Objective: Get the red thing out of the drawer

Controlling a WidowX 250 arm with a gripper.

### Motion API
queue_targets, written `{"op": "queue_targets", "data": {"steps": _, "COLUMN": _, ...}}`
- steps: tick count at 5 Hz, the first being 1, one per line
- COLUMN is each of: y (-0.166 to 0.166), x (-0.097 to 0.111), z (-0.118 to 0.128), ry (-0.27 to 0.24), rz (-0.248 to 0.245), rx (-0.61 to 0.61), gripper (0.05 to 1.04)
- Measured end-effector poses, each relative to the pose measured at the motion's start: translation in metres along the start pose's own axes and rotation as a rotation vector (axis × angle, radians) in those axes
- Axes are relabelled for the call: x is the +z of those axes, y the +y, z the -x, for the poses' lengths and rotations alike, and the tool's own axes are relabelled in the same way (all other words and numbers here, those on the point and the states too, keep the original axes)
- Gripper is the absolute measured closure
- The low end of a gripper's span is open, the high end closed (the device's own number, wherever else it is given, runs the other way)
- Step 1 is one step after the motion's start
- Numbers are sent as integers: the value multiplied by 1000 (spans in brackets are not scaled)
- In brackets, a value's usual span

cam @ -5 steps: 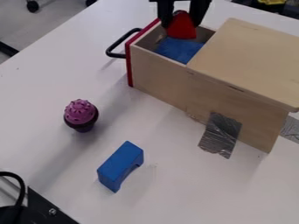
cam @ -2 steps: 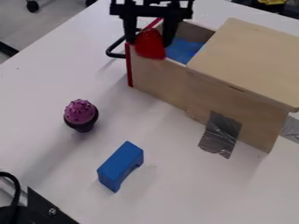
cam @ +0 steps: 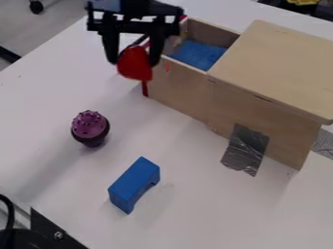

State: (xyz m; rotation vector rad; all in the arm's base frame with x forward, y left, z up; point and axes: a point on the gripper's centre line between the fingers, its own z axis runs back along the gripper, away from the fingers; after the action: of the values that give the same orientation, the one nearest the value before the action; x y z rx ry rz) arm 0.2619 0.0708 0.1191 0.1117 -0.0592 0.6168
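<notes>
Gripper [cam: 134, 62]: black, two fingers closed upon the red tapered piece, at the drawer's [cam: 179, 80] front end.

Red tapered piece [cam: 135, 66]: held outside the drawer, narrow end up; height above the table [cam: 52, 175] cannot be told. Presumably light and stiff, not fragile; the slope may let it slip downward. Best grip: squarely across both flanks, low on the taper.

Red-edged front panel [cam: 145, 89]: on the drawer's front end, partly hidden; likeliest snag if the piece dips.

Blue lining, apparently cloth [cam: 198, 54]: inside the drawer.

Wooden lid [cam: 273, 65]: over the drawer's rear.

Toy cupcake [cam: 90, 127], purple-topped, and blue arch block [cam: 135, 185]: nearer the camera than the drawer, well apart from it.
</notes>
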Motion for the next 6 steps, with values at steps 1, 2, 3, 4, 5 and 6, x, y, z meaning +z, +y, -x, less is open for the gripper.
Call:
{"op": "queue_targets", "data": {"steps": 1, "y": 13, "x": -17, "z": 8, "ry": 28, "rz": -9, "rx": -8, "gripper": 363}}
{"op": "queue_targets", "data": {"steps": 2, "y": 12, "x": -41, "z": 15, "ry": 59, "rz": -13, "rx": -31, "gripper": 363}}
{"op": "queue_targets", "data": {"steps": 3, "y": 10, "x": -50, "z": 16, "ry": 74, "rz": -10, "rx": -48, "gripper": 363}}
{"op": "queue_targets", "data": {"steps": 4, "y": 3, "x": -58, "z": 16, "ry": 81, "rz": -11, "rx": -64, "gripper": 363}}
{"op": "queue_targets", "data": {"steps": 5, "y": -8, "x": -68, "z": 19, "ry": 90, "rz": -16, "rx": -113, "gripper": 363}}
{"op": "queue_targets", "data": {"steps": 6, "y": -15, "x": -77, "z": 20, "ry": 89, "rz": -27, "rx": -166, "gripper": 363}}
